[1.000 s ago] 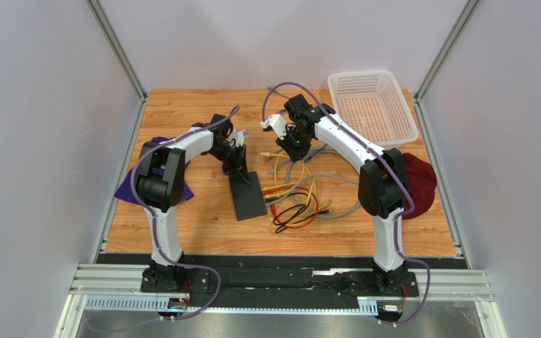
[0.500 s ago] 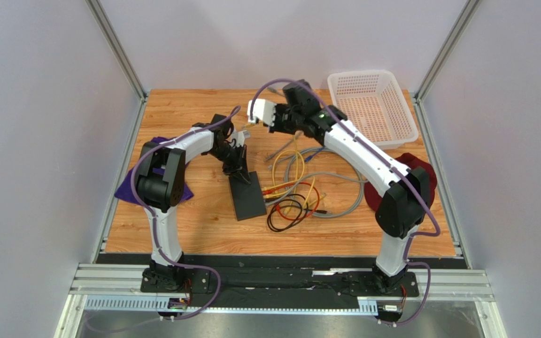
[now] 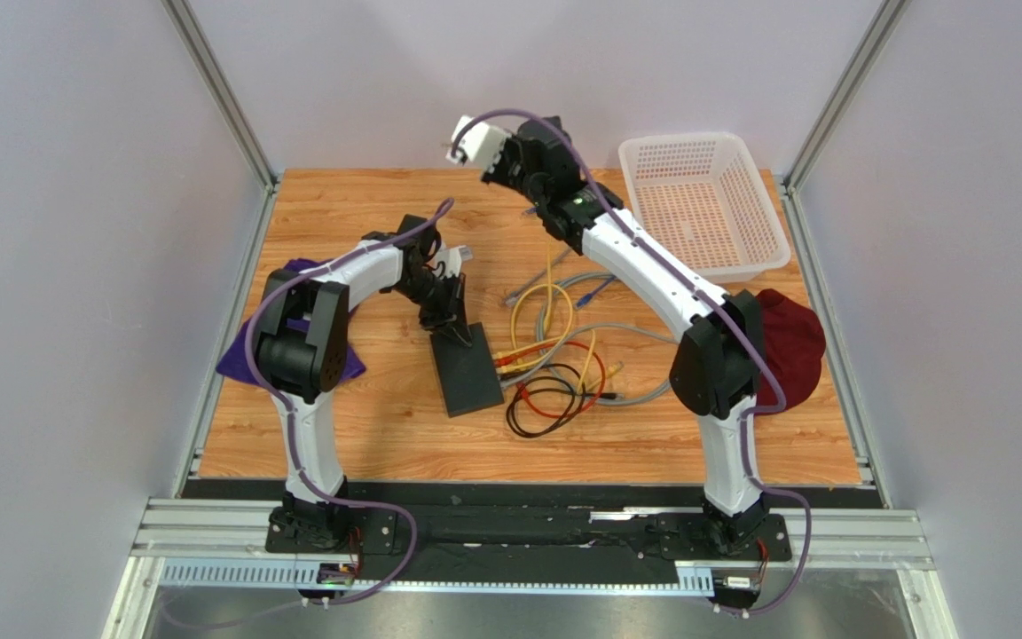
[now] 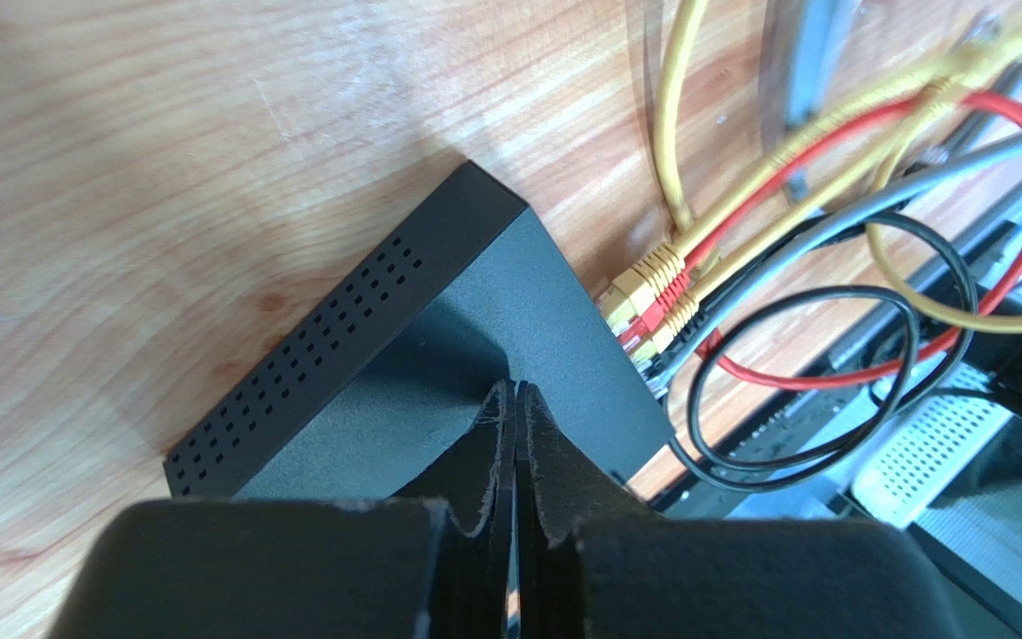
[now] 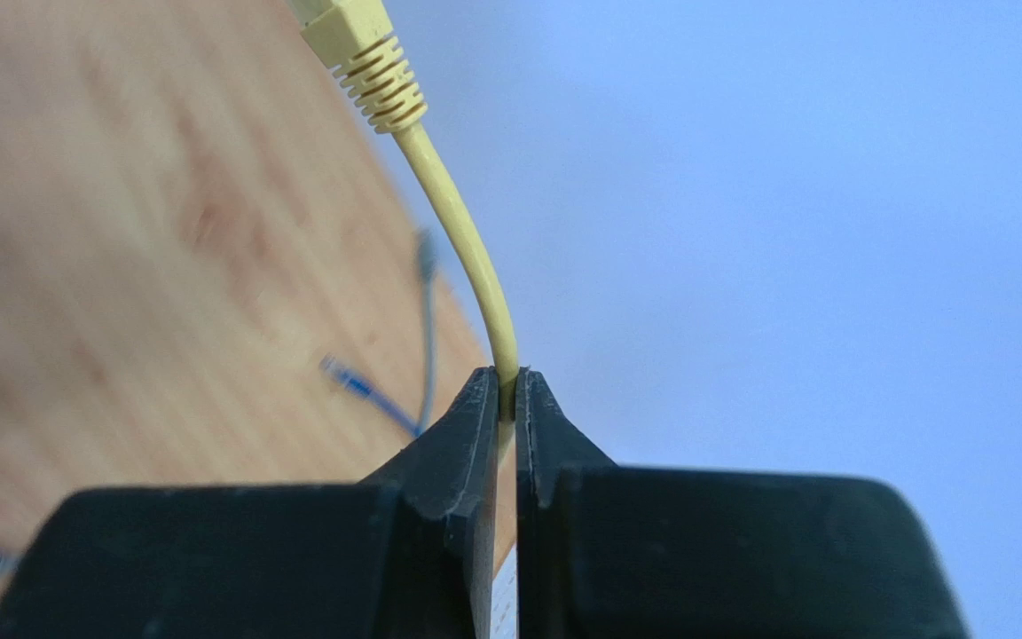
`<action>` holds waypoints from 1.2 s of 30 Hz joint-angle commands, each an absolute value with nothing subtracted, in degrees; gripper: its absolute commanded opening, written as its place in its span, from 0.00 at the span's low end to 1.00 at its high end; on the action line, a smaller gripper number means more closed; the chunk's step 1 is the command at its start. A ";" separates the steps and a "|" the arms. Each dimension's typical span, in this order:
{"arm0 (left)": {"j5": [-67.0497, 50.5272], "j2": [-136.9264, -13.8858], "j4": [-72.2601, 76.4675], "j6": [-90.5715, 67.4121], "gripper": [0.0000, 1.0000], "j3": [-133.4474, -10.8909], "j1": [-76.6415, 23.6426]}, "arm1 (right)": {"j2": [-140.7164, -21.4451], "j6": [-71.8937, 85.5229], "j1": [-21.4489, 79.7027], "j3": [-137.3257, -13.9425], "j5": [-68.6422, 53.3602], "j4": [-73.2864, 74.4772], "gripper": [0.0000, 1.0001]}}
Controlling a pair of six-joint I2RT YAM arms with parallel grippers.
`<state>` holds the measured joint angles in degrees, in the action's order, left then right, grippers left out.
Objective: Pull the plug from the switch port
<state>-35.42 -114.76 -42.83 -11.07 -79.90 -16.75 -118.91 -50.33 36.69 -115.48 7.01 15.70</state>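
The flat black switch (image 3: pixel 466 373) lies on the wooden table, with yellow and red plugs (image 3: pixel 510 360) in its right edge. In the left wrist view the switch (image 4: pixel 530 306) fills the middle and the plugs (image 4: pixel 650 300) sit in its sockets. My left gripper (image 3: pixel 457 326) is shut, its tips (image 4: pixel 518 389) down on the switch's top. My right gripper (image 3: pixel 534 200) is raised over the back of the table, shut on a yellow cable (image 5: pixel 477 286). The cable's free yellow plug (image 5: pixel 350 27) sticks up beyond the fingers.
A tangle of yellow, red, black and grey cables (image 3: pixel 563 380) lies right of the switch. A grey cable with a blue plug (image 3: pixel 583 296) lies loose. A white basket (image 3: pixel 703 200) stands at the back right, a maroon cloth (image 3: pixel 790 333) at the right, a purple cloth (image 3: pixel 243 353) at the left.
My right gripper has risen and moved back and to the left with the yellow cable in it, drawing the cable up off the table. The left arm has not moved.
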 commanded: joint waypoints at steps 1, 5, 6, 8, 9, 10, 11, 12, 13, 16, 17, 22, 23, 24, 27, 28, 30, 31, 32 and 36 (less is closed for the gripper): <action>-32.78 -111.80 -42.71 -8.79 0.00 -79.10 -16.87 | -110.66 -41.05 36.30 -119.02 6.33 -3.41 0.00; -32.43 -111.88 -43.15 -8.53 0.00 -79.72 -16.87 | -111.00 -43.58 36.04 -114.88 6.94 -12.03 0.00; -32.43 -111.80 -43.15 -8.44 0.00 -79.80 -16.87 | -113.18 -45.16 36.04 -114.87 8.77 -13.78 0.00; -32.34 -111.53 -43.15 -8.26 0.00 -79.63 -16.87 | -115.48 -45.44 35.60 -115.39 10.45 -14.85 0.00; -32.17 -111.36 -43.07 -8.26 0.00 -79.45 -16.87 | -117.75 -44.92 34.99 -116.01 10.72 -13.98 0.00; -31.99 -111.10 -43.07 -8.17 0.00 -79.28 -16.87 | -119.34 -44.74 34.81 -117.06 11.51 -13.45 0.00; -31.91 -111.01 -43.07 -8.09 0.00 -79.19 -16.87 | -120.92 -44.65 34.72 -118.11 12.82 -13.19 0.00; -31.82 -110.83 -42.98 -8.00 0.00 -78.75 -16.87 | -122.59 -44.56 34.46 -120.74 15.44 -12.49 0.00; -31.64 -110.48 -42.98 -7.91 0.00 -78.75 -16.87 | -126.00 -43.26 34.02 -121.98 17.03 -12.13 0.00; -30.94 -109.34 -42.98 -7.38 0.00 -78.14 -16.87 | -130.85 -35.29 32.26 -128.39 21.09 -5.30 0.00; -30.68 -109.07 -42.98 -7.12 0.00 -77.87 -16.87 | -131.39 -33.33 31.73 -129.10 21.35 -3.27 0.00; -30.24 -108.37 -42.80 -6.94 0.00 -77.08 -16.87 | -130.43 -27.26 30.50 -121.58 19.43 5.96 0.00; -30.15 -108.46 -42.98 -6.86 0.00 -77.17 -16.87 | -130.08 -25.07 30.32 -121.03 18.73 8.06 0.00; -30.15 -108.72 -42.89 -6.77 0.00 -77.43 -16.87 | -129.64 -24.18 29.97 -120.16 18.11 11.13 0.00; -30.06 -109.25 -42.98 -6.86 0.00 -77.78 -16.87 | -127.97 -21.01 28.92 -115.58 17.06 13.08 0.00; -30.06 -109.34 -42.98 -6.86 0.00 -77.96 -16.87 | -127.88 -20.83 28.74 -115.32 16.53 13.79 0.00; -30.06 -109.77 -43.07 -6.86 0.00 -78.13 -16.87 | -127.62 -20.04 27.52 -114.87 16.17 14.24 0.09; -30.06 -109.95 -43.15 -6.86 0.00 -78.31 -16.87 | -127.62 -19.69 27.16 -115.22 15.74 14.50 0.16; -29.80 -110.04 -43.42 -6.77 0.00 -78.57 -16.87 | -127.88 -19.43 26.72 -116.27 15.04 15.20 0.41; -28.92 -110.13 -44.47 -5.54 0.08 -79.80 -16.87 | -125.96 -18.55 25.40 -117.69 13.63 16.26 0.71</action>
<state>-30.79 -111.63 -43.18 -8.25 -77.38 -16.73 -132.31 -21.39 26.76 -114.69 15.90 15.64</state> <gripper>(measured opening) 0.027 0.656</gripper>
